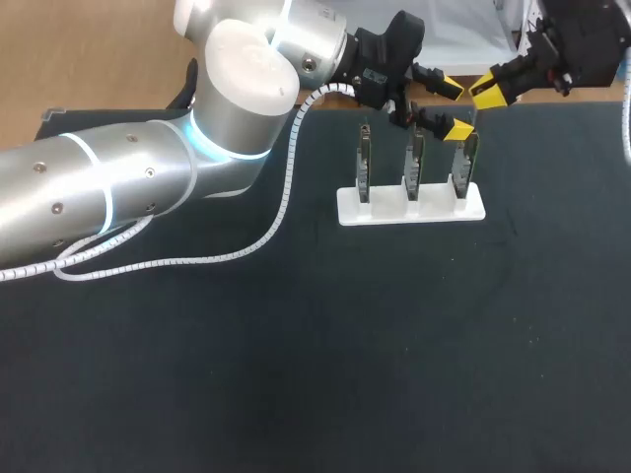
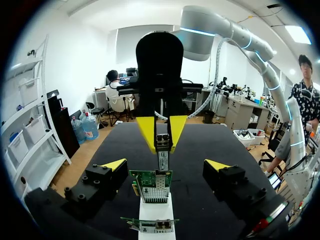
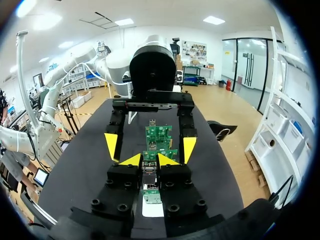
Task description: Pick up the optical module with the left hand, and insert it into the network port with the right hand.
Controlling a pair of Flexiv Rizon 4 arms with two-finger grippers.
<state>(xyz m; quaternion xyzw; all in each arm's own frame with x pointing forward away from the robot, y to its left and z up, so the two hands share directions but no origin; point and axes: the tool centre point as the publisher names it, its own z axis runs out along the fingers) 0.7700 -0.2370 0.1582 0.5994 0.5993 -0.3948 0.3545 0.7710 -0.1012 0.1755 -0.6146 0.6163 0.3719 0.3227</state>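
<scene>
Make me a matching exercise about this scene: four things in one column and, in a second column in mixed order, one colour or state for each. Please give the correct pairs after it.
Things
1. left gripper
2. right gripper
3. base
4. boards

Colour or state
A. white
B. shut on the module
C. green
D. open

Pairs: 1-D, 2-B, 3-A, 4-C

No legible text or numbers
</scene>
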